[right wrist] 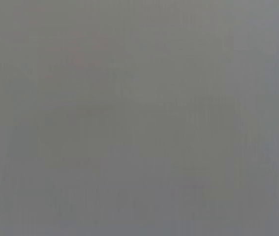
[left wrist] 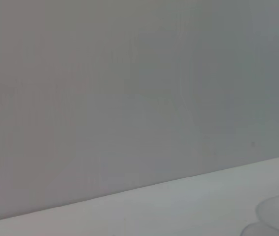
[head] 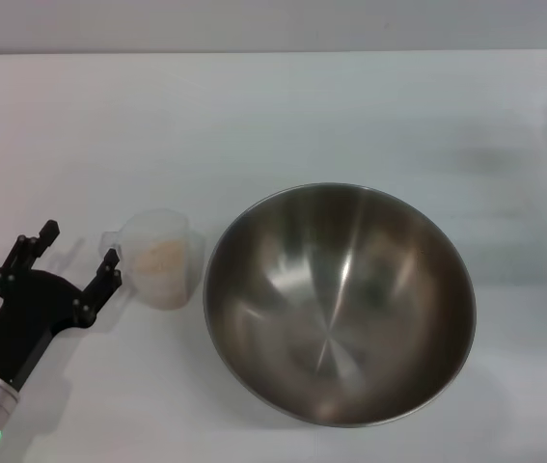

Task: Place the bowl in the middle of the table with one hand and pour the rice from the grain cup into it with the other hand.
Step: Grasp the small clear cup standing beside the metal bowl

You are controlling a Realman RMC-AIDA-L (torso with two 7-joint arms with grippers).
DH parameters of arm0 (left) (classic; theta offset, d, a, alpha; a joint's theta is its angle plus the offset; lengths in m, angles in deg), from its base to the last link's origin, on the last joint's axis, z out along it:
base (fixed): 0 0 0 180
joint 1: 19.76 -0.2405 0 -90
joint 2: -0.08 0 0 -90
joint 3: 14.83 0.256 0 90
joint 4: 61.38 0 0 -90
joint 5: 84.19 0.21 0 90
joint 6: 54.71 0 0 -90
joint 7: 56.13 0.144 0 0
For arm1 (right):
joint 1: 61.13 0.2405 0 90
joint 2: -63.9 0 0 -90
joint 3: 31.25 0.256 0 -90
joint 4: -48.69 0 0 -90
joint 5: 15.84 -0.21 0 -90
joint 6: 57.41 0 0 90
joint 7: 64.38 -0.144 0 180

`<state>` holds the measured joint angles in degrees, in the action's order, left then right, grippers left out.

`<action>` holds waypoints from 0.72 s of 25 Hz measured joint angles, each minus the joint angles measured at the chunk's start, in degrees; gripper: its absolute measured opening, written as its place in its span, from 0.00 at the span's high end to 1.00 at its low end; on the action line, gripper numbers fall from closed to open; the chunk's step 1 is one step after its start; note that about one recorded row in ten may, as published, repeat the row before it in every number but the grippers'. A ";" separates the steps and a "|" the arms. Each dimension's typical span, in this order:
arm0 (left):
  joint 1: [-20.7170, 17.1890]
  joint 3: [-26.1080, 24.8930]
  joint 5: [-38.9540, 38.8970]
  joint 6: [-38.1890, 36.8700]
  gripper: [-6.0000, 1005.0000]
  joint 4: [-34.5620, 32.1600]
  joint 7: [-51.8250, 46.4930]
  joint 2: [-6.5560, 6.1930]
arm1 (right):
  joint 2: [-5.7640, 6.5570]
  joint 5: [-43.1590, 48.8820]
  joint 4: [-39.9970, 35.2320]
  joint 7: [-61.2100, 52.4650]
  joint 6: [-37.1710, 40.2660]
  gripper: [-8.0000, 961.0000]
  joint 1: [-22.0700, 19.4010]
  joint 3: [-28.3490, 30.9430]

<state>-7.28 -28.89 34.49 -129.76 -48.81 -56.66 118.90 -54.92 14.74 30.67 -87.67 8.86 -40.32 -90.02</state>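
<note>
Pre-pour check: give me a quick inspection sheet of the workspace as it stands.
Surface: white table, bare around the items.
Bowl: steel bowl near the middle, upright, no rice inside.
Grain cup: grain cup upright to the bowl's left, a small gap between; rice inside.
Clutter: nothing seen.
End effectors: left end effector open, one finger right beside the cup; right one not in view.
Cables: nothing seen.
Surroundings: plain grey wall behind.

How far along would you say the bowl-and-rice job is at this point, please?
Done: the bowl stands empty near the table's middle. In hand: the left hand, fingers open, sits beside the grain cup, one finger close to its handle side, not gripping. Left: grasping the cup and pouring the rice into the bowl. The right hand is not in view.
</note>
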 joint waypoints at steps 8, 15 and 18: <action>0.72 -0.41 -0.03 0.29 0.26 0.06 0.00 0.10 | -0.03 0.00 0.09 0.00 -0.38 0.50 0.42 0.00; 1.13 -0.46 -0.03 0.50 0.57 0.47 0.07 0.17 | -0.09 0.00 0.10 0.00 -1.07 0.50 0.83 0.00; 1.18 -0.46 0.06 0.20 0.66 0.71 0.08 0.18 | -0.09 0.00 0.09 0.00 -1.50 0.50 0.95 0.00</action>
<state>-6.11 -29.35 34.55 -129.56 -48.10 -56.58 119.08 -55.02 14.74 30.76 -87.67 7.36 -39.37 -90.02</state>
